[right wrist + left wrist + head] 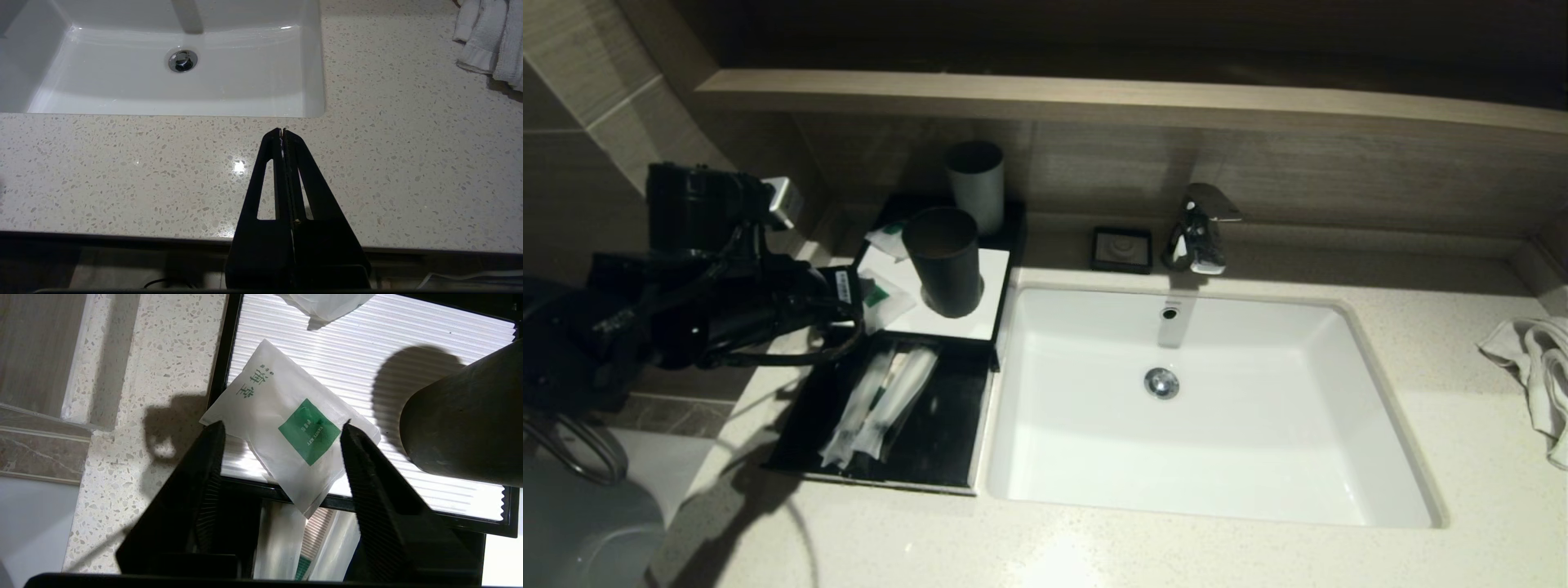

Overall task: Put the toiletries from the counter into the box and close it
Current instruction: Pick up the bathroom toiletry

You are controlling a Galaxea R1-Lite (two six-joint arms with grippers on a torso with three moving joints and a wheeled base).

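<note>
The black box has a white top panel (995, 286) and stands left of the sink, with its front drawer (939, 433) pulled out. Two long sachets (882, 404) lie in the drawer. A small squarish sachet (265, 404) with a green label lies on the top panel (367, 343), one corner hanging over the drawer. A second small sachet (322, 304) lies farther back. My left gripper (282, 426) is open and empty, its tips on either side of the near sachet. My right gripper (282, 130) is shut and empty over the counter (122, 171), in front of the sink.
A black cup (943, 261) stands on the white panel, close to the sachet, with a grey cup (976, 184) behind it. The white sink (1258, 425), faucet (1196, 229) and soap dish (1123, 249) lie to the right. A towel (1535, 376) lies at far right.
</note>
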